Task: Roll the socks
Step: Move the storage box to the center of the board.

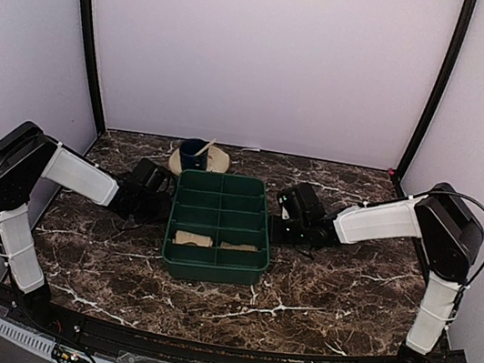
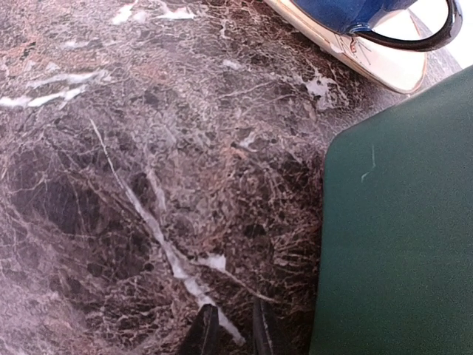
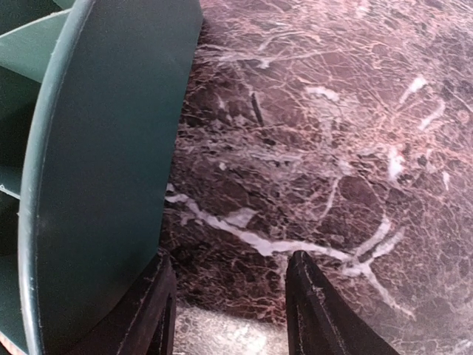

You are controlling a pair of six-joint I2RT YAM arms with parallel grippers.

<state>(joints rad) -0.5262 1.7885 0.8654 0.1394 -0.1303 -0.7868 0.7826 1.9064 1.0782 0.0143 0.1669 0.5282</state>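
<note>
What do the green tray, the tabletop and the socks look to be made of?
Green tray: probably moulded plastic, matte; smooth uniform walls, thin dividers.
Tabletop: marble-look, dark brown with white veins, slight sheen; real stone or laminate, cannot tell.
Socks: tan cloth, seemingly; too small to confirm.

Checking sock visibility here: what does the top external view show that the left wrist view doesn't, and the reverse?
Top external only: the socks, rolled, in the near compartments of the green tray; also the right arm. Left wrist only: the left gripper close up, its tips slightly apart with nothing between. Both: the tray, the saucer with its blue cup, and the marble table.
</note>
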